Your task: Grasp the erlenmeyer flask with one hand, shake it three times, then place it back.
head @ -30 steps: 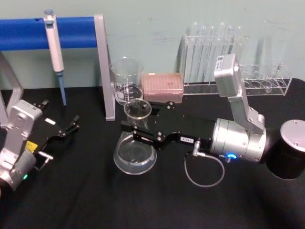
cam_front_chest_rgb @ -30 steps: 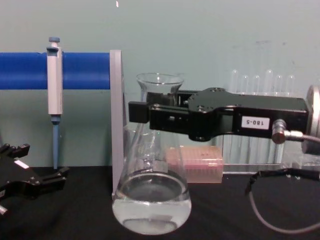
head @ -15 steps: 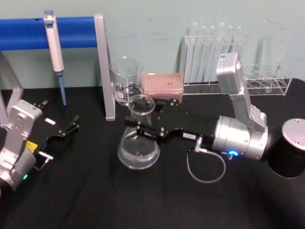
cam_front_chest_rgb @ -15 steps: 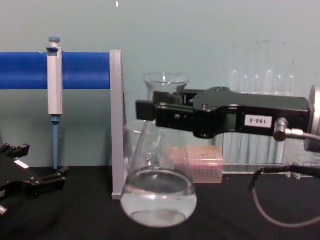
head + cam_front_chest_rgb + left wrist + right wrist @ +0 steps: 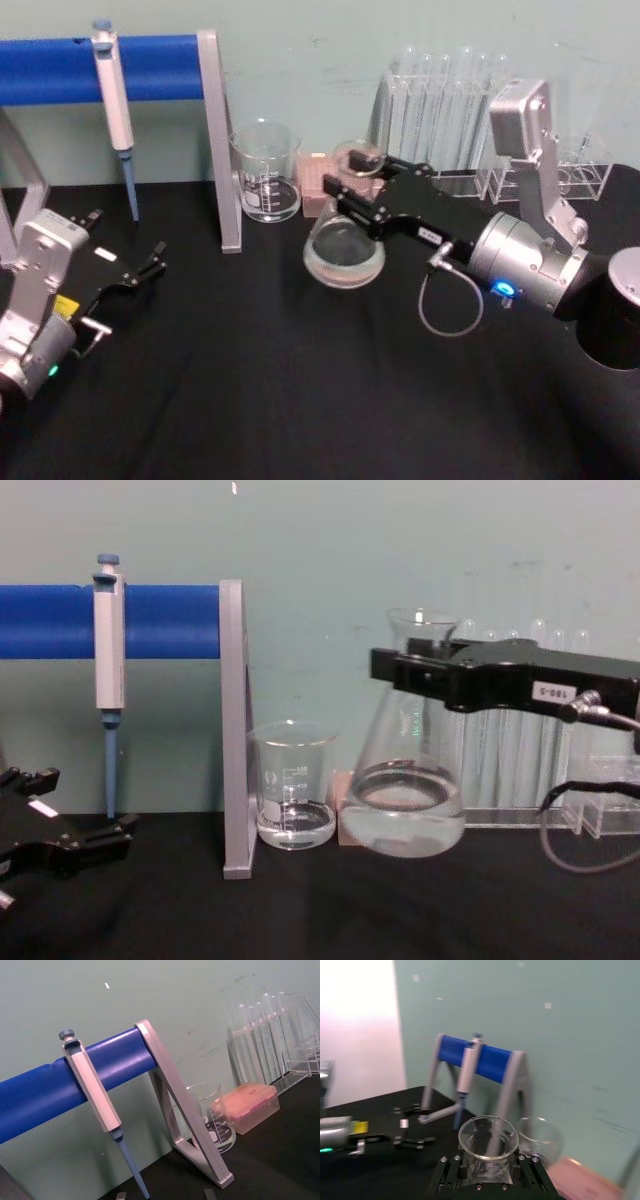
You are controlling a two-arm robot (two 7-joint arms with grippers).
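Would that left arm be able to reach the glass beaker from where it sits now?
Probably not straight on. The left gripper sits open in front of the stand, whose grey leg stands between it and the beaker. It would likely have to swing around the leg's front.

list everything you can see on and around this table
flask: one, clear glass with clear liquid, held by its neck in front of the box
beaker: one, clear, beside the stand's grey leg
pipette: one, white and blue, hanging on the stand
stand: one, blue bar, grey legs, back left
box: one, pink, at the back
test tubes: several, clear, back right
racks: two, clear, back right
cylinder: one, black, right edge
table: one, black
right gripper: black, shut on the flask
left gripper: black, open, parked left
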